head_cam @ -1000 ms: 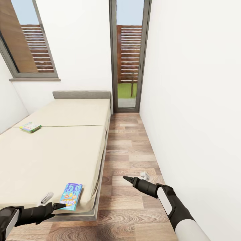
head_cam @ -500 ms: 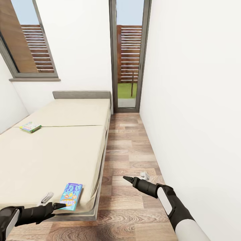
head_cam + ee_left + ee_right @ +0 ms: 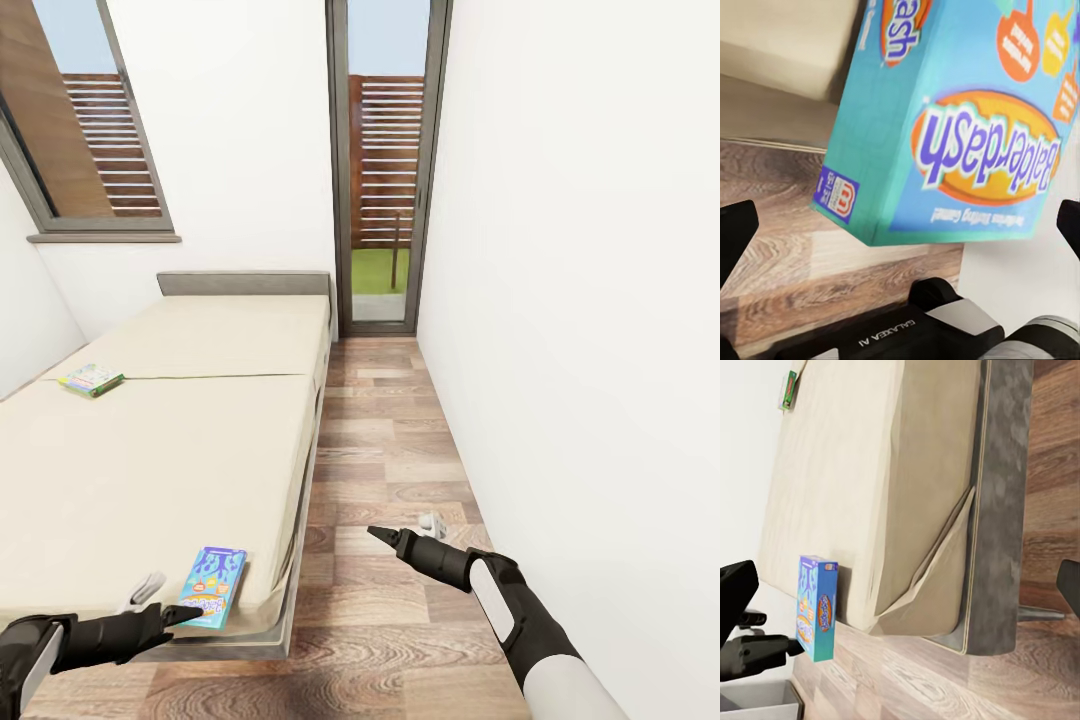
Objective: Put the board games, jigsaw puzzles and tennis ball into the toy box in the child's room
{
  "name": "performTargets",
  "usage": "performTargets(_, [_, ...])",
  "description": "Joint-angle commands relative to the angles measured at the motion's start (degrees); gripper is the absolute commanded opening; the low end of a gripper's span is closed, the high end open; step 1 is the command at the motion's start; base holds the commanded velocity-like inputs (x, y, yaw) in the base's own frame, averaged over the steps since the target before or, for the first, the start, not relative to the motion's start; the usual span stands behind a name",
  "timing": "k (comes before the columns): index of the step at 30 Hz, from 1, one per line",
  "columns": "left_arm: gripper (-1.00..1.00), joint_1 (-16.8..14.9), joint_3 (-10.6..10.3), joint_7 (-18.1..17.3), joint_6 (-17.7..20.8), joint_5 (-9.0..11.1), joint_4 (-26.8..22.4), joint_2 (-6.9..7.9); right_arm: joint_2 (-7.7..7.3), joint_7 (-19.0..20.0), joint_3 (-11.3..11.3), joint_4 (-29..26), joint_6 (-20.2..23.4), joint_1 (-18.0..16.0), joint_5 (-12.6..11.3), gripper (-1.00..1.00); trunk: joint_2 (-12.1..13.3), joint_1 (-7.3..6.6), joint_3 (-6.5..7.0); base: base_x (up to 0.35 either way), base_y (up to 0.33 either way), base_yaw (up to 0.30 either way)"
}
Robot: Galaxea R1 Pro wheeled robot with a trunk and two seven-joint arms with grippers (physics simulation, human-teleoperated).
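Note:
Two board games lie on the beige bed (image 3: 180, 450). A blue box (image 3: 212, 585) printed "Balderdash" rests at the near corner, slightly over the mattress edge. A green one (image 3: 91, 380) sits far back by the left wall. My left gripper (image 3: 168, 600) is open just short of the blue box's near end. In the left wrist view that box (image 3: 945, 112) looms close, beyond the spread fingertips of the left gripper (image 3: 901, 229). My right gripper (image 3: 404, 528) hangs open over the floor beside the bed. Its wrist view looks past the right gripper (image 3: 901, 583) at the blue box (image 3: 816, 606) and green box (image 3: 789, 388).
A narrow strip of wood-plank floor (image 3: 390, 450) runs between the bed and the white right wall (image 3: 580, 300), ending at a tall glass door (image 3: 385, 200). A grey headboard (image 3: 245, 283) and a window (image 3: 95, 130) stand at the far end.
The left arm has moved slightly to the right, its fingertips staying near the blue box. The right arm and the view have not moved.

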Motion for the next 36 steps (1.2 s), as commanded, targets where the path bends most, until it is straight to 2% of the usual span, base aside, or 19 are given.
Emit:
performTargets(1, [1.0,0.0,-0.3,-0.4,0.4,0.1,0.0,0.0,0.06,0.1,-0.3,0.0,0.4,0.0,-0.2,1.0,0.0,-0.01,-0.05,0.0,0.0,0.0])
performTargets(5, [1.0,0.0,-1.9,-1.1,-0.4,0.1,0.0,-0.01,0.04,0.1,-0.3,0.0,0.4,0.0,-0.2,1.0,0.0,-0.01,-0.05,0.0,0.0,0.0])
performTargets(11, [1.0,0.0,-2.6,-1.4,-1.0,0.1,0.0,-0.02,-0.01,0.1,-0.3,0.0,0.4,0.0,-0.2,1.0,0.0,-0.01,-0.05,0.0,0.0,0.0])
performTargets(36, [1.0,0.0,-2.8,-1.5,-1.2,0.1,0.0,0.02,-0.03,0.1,-0.3,0.0,0.4,-0.1,-0.2,1.0,0.0,-0.01,-0.05,0.018,0.004,0.0])
